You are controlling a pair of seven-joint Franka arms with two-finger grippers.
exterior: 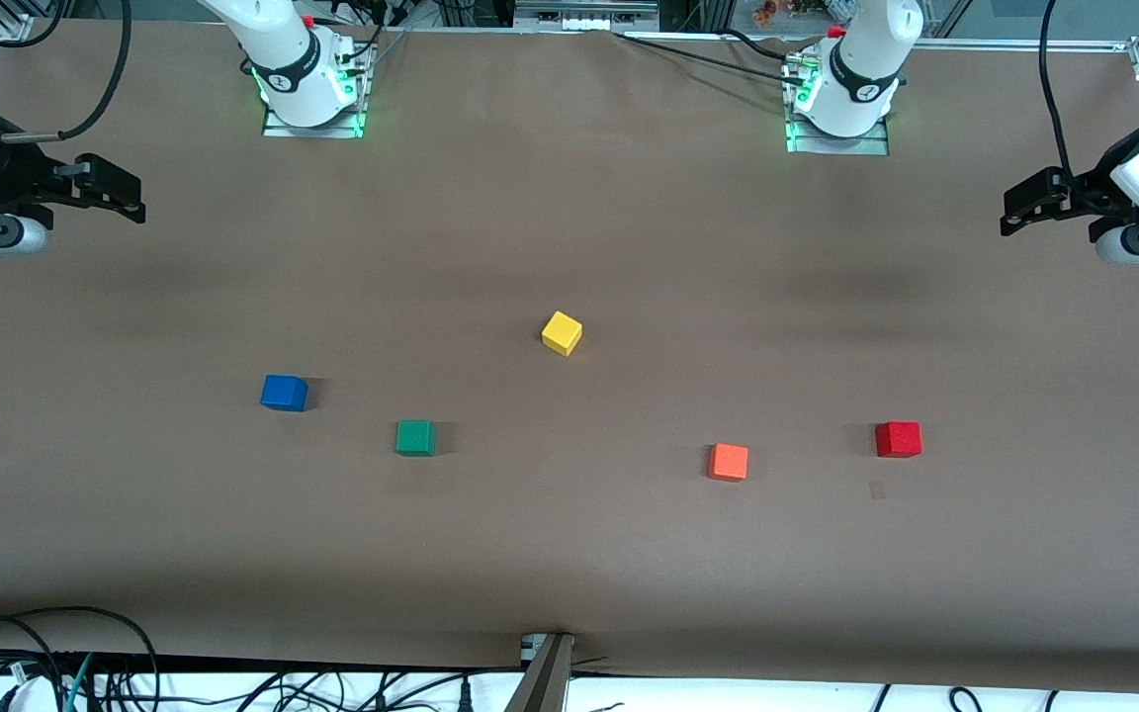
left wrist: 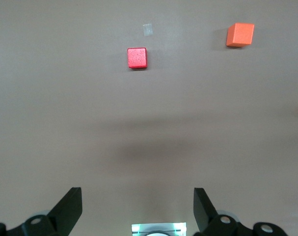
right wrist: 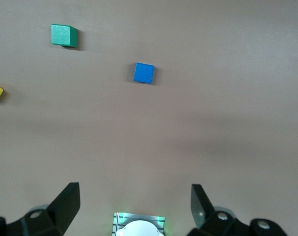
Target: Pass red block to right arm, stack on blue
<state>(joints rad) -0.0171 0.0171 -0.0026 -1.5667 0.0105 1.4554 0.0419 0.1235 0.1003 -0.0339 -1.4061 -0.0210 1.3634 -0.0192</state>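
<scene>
Table (exterior: 569, 227) carries five cubes, well spread, so every grasp has room. Both arms wait raised at their own ends. Left gripper (left wrist: 138, 209) sits over bare table at its end, jaws spread wide, empty. Right gripper (right wrist: 135, 206) mirrors it, jaws also released. Red block (exterior: 898, 438) lies untouched near the left arm's end, beside the orange cube (exterior: 728, 461). Blue cube (exterior: 284, 393) sits near the right arm's end, top clear for stacking. Handover not yet begun.

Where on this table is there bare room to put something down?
Bare brown table runs between the arm bases and the yellow cube, and again from the cube row to the front edge. The row itself, blue cube, green, orange, red block, is busiest, though the gaps are wide.
</scene>
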